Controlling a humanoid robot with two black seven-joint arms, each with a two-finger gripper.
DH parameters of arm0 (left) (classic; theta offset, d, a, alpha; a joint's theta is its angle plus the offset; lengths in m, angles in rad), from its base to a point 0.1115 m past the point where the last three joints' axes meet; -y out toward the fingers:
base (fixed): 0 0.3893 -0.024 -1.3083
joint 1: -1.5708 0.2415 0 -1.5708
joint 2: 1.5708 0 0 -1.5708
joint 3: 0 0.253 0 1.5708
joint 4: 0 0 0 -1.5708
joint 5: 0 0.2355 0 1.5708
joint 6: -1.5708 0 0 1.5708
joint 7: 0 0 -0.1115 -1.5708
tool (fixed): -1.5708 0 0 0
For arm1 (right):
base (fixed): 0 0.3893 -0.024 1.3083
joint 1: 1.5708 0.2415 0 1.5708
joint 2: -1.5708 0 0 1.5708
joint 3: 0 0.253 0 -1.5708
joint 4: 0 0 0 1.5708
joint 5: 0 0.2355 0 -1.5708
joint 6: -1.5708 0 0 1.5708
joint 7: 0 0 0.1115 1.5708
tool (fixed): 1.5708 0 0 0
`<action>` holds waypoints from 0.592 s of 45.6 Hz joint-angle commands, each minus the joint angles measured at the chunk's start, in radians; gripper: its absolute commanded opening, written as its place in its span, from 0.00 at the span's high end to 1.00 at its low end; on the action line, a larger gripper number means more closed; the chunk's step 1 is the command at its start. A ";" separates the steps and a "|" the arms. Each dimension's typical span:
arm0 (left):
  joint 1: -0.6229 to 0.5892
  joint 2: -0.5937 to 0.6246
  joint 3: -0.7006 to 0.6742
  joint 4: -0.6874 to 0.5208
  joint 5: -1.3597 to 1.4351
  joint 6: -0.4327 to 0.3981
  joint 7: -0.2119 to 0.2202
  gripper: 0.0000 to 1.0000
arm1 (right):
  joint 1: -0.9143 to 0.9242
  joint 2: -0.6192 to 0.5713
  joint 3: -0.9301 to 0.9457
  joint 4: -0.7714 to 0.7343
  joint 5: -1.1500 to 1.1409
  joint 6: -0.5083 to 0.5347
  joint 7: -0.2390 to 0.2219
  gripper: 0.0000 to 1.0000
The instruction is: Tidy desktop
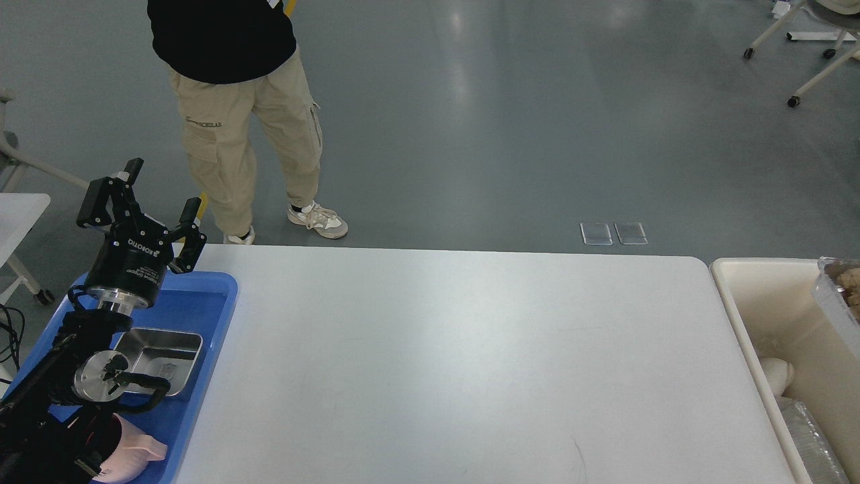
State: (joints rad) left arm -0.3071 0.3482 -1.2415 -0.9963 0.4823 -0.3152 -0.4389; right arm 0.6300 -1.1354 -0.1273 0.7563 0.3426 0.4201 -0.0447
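The desktop [457, 363] is a wide white tabletop with rounded corners, with nothing lying on it. My left gripper [161, 191] is open and empty, raised above the far end of the blue tray [201, 316] at the table's left side. My right gripper is out of view. At the right edge, a foil tray with crumpled brown paper [840, 289] shows partly above the cream bin [759, 316].
The blue tray holds a small steel dish [164, 346] and a pink object [138, 450]. The cream bin holds a white object [776, 373] and clear plastic [809, 433]. A person [248, 114] stands just beyond the table's far left edge.
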 commanded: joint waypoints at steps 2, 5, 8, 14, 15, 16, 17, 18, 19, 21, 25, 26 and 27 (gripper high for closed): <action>0.008 0.000 -0.003 0.001 -0.001 -0.007 -0.003 0.03 | -0.012 0.011 0.002 -0.018 -0.002 -0.021 0.003 0.56; 0.008 0.000 -0.001 0.001 -0.001 -0.008 -0.003 0.03 | -0.012 0.013 0.002 -0.022 -0.007 -0.052 0.003 0.45; 0.008 0.000 -0.001 0.001 -0.001 -0.008 -0.003 0.03 | -0.012 0.014 0.002 -0.022 -0.008 -0.064 0.003 0.40; 0.010 -0.003 -0.001 0.001 -0.001 -0.008 -0.003 0.03 | -0.012 0.014 0.003 -0.023 -0.008 -0.067 0.003 0.36; 0.010 -0.002 -0.001 0.001 -0.001 -0.008 -0.003 0.03 | -0.012 0.014 0.003 -0.023 -0.008 -0.067 0.003 0.36; 0.010 -0.003 -0.001 0.001 -0.001 -0.008 -0.003 0.03 | -0.012 0.014 0.005 -0.023 -0.008 -0.067 0.003 0.36; 0.010 -0.003 -0.001 0.001 -0.001 -0.008 -0.003 0.03 | -0.012 0.014 0.005 -0.023 -0.008 -0.067 0.003 0.35; 0.010 -0.002 0.001 0.001 -0.001 -0.008 -0.003 0.03 | -0.012 0.014 0.005 -0.023 -0.008 -0.067 0.003 0.34; 0.010 -0.002 0.001 0.001 -0.001 -0.008 -0.003 0.03 | -0.012 0.014 0.006 -0.025 -0.010 -0.067 0.003 0.33; 0.010 -0.002 0.002 0.001 0.001 -0.008 -0.003 0.03 | -0.012 0.016 0.006 -0.035 -0.014 -0.067 0.003 0.28; 0.010 -0.002 0.005 0.001 0.001 -0.008 -0.003 0.03 | -0.013 0.022 0.002 -0.058 -0.022 -0.086 0.002 0.08; 0.010 -0.002 0.005 0.001 0.001 -0.008 -0.003 0.03 | -0.012 0.025 0.003 -0.061 -0.022 -0.092 0.002 0.01; 0.010 0.000 0.005 0.001 0.001 -0.008 -0.003 0.03 | -0.010 0.028 0.002 -0.063 -0.025 -0.093 0.002 0.00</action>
State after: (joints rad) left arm -0.2976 0.3460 -1.2388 -0.9955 0.4817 -0.3237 -0.4417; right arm 0.6180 -1.1188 -0.1220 0.7120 0.3264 0.3447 -0.0414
